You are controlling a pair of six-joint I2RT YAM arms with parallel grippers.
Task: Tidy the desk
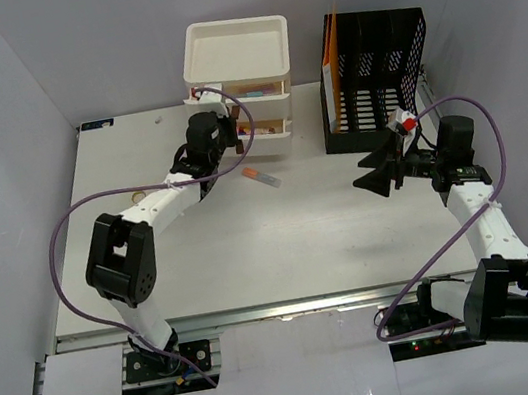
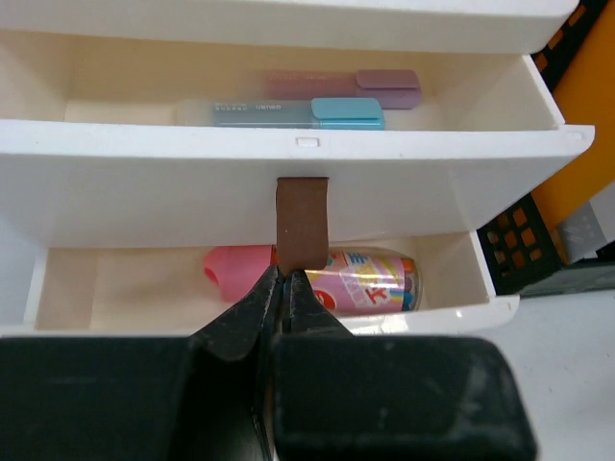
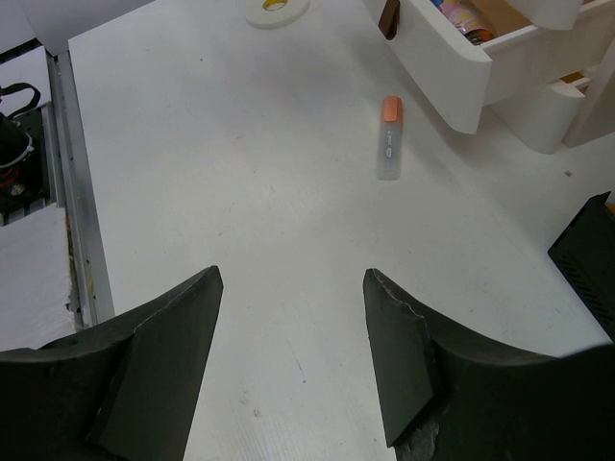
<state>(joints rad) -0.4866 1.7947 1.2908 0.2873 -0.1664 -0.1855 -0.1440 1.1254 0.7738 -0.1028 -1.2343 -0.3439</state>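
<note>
The desk (image 1: pixel 282 245) lies flat under both arms, its long axis running left to right along the metal rail (image 1: pixel 263 311) at its near edge. A drawer unit (image 1: pixel 236 60) stands at the far edge. The left gripper (image 2: pixel 285 280) is pinched closed on the brown tab (image 2: pixel 303 221) of one open drawer (image 2: pixel 288 178) in that unit. An orange-capped marker (image 1: pixel 262 175) lies slantwise just in front of the unit, and a black file rack (image 1: pixel 374 67) stands to the unit's right. The right gripper (image 3: pixel 293 279), spread wide and empty, hovers over the desk well to the right of the unit.
</note>
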